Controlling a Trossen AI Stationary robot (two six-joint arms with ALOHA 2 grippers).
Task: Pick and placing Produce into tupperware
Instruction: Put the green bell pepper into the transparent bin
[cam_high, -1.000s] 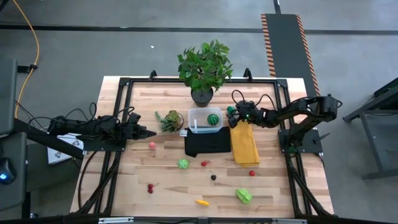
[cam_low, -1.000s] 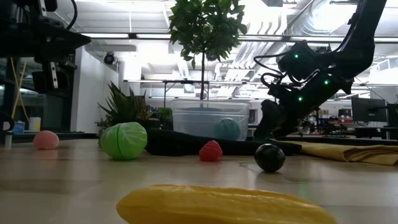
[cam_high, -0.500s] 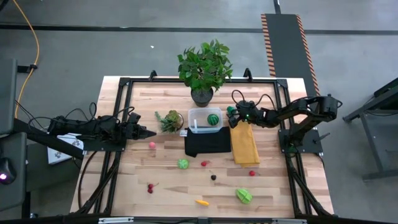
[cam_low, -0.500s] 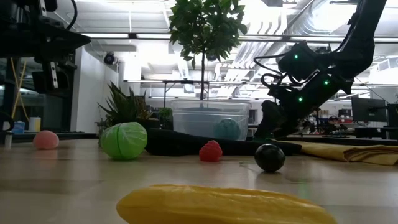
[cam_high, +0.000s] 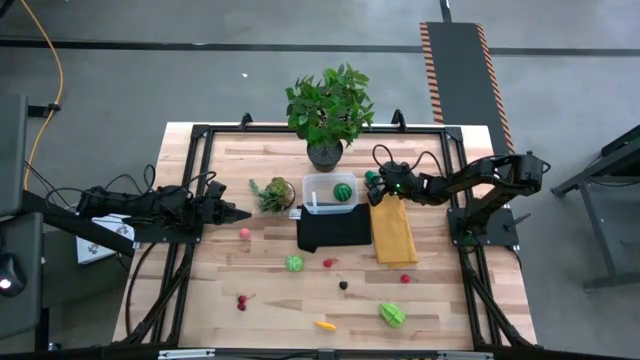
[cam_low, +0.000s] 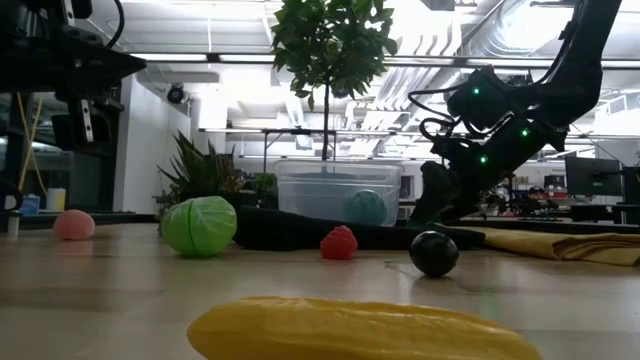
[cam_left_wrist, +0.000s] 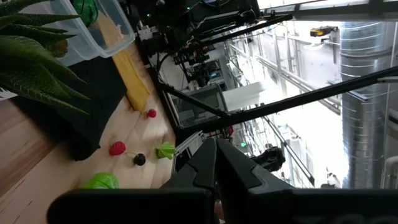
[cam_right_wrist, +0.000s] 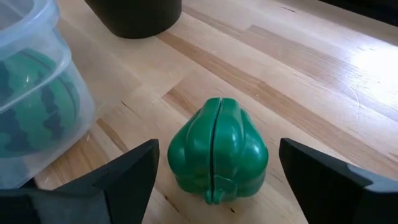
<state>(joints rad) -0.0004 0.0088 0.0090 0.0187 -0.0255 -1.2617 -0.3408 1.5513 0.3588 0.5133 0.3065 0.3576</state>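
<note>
The tupperware (cam_high: 329, 192) is a clear box standing on the table behind the black cloth, with a dark green striped ball (cam_right_wrist: 34, 115) inside. A green toy pepper (cam_right_wrist: 216, 157) rests on the wood just right of the box. My right gripper (cam_right_wrist: 217, 149) is open and low over the table (cam_high: 373, 184), one finger on either side of the pepper with a gap on each side. More produce lies scattered toward the near edge: a green cabbage (cam_high: 294, 263), a red berry (cam_high: 328, 263), a dark ball (cam_high: 343, 284), cherries (cam_high: 241, 301), a yellow piece (cam_high: 324, 324). My left gripper (cam_high: 240, 212) waits shut at the table's left.
A black folded cloth (cam_high: 333, 228) and a yellow cloth (cam_high: 393, 230) lie in front of the box. A small spiky plant (cam_high: 273, 192) stands left of it and a big leafy potted plant (cam_high: 328, 105) behind it. A pink piece (cam_high: 244, 233) lies near the left gripper.
</note>
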